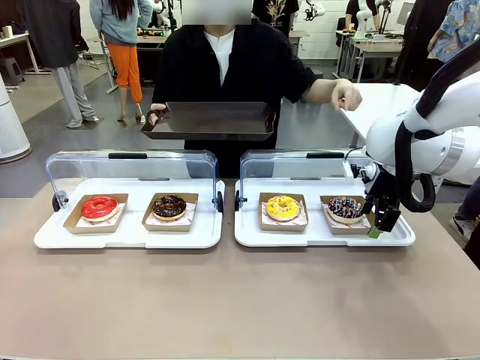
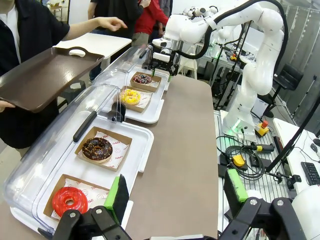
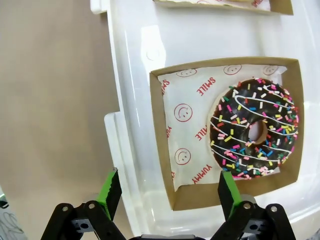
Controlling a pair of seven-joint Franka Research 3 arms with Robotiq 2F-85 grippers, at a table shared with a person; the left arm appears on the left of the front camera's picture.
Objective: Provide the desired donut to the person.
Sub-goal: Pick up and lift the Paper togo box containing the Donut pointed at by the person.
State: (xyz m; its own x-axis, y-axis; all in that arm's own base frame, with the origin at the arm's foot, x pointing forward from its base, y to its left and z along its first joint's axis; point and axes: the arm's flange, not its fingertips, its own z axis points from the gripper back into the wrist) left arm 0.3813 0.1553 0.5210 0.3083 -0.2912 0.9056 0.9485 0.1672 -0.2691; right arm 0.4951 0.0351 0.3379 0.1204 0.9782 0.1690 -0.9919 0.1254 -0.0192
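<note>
Four donuts sit in cardboard boxes on two white trays: red (image 1: 99, 207), chocolate (image 1: 169, 206), yellow (image 1: 283, 208) and a dark sprinkled donut (image 1: 345, 208). The person (image 1: 225, 60) stands across the table holding a dark serving tray (image 1: 208, 120) in one hand. The other hand (image 1: 345, 96) reaches out over the right side. My right gripper (image 1: 382, 221) hangs open just above the near right edge of the sprinkled donut's box (image 3: 162, 150), its fingers astride that edge, the donut (image 3: 257, 127) just beyond. My left gripper (image 2: 176, 189) is open and holds nothing, high above the table's left end.
Each white tray (image 1: 135, 236) has a clear lid (image 1: 127, 166) swung open behind it. In the left wrist view the row runs from the red donut (image 2: 70, 200) to the sprinkled one (image 2: 142, 78). Bare brown tabletop (image 1: 240, 300) lies in front of the trays.
</note>
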